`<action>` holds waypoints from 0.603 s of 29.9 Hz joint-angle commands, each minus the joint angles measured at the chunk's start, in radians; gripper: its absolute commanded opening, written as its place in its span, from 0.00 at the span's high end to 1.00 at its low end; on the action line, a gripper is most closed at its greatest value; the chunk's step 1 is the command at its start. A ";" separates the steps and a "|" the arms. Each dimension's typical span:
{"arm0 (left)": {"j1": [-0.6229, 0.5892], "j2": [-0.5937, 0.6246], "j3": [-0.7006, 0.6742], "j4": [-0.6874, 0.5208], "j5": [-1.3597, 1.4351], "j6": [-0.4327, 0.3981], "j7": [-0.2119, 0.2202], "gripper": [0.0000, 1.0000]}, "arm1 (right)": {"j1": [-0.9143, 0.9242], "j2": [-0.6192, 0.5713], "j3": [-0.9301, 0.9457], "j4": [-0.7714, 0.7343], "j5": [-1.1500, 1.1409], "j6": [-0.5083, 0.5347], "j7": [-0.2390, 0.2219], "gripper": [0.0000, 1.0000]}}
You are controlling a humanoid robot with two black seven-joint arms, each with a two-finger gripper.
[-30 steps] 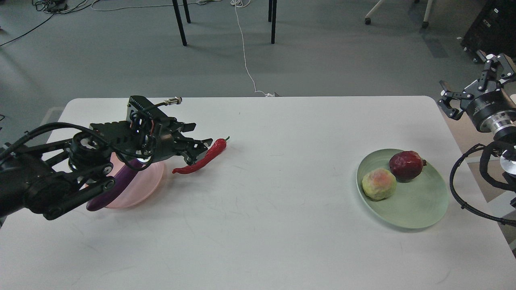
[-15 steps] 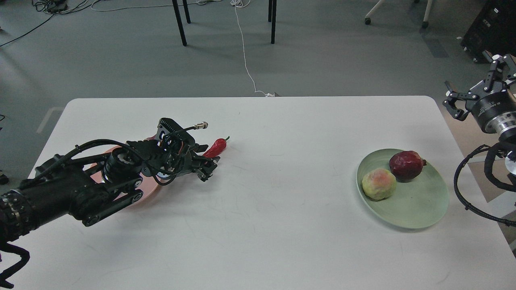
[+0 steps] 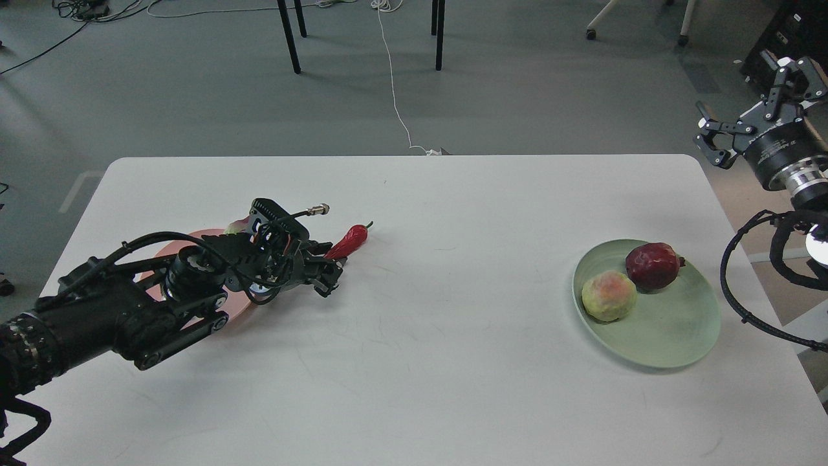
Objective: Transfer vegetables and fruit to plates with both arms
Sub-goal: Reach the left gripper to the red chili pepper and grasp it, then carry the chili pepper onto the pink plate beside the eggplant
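Note:
The red chili [image 3: 351, 239] lies on the white table; its lower half is hidden by my left gripper [image 3: 328, 268], whose jaws stand around it, the grip unclear. The pink plate [image 3: 206, 233] lies under my left arm. Of the eggplant only the pale cap [image 3: 234, 226] shows, on that plate. The mint green plate [image 3: 673, 336] at the right holds the pomegranate [image 3: 652, 265] and the yellow-green fruit [image 3: 608, 296]. My right gripper [image 3: 749, 111] is open and empty, raised beyond the table's far right corner.
The white table [image 3: 453, 362] has rounded corners; its far edge is near the grey floor. Black chair legs [image 3: 289, 39] and a white cable [image 3: 394, 97] are on the floor behind. Dark equipment [image 3: 792, 32] stands at the far right.
My left gripper dropped from above the chili to the table and came around the chili, which shifted slightly right. My right gripper rose a little and moved slightly left.

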State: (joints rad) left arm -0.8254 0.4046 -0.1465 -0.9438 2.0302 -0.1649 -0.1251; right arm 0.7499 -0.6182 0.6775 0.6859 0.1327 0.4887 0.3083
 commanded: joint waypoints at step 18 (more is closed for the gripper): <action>-0.031 0.555 -0.051 -0.303 -0.252 0.005 -0.076 0.93 | -0.014 0.012 -0.001 -0.003 -0.002 0.000 0.000 0.01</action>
State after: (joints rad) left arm -0.8707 0.8656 -0.2079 -1.2508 1.7772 -0.1608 -0.1469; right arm 0.7364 -0.6125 0.6783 0.6838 0.1314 0.4887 0.3084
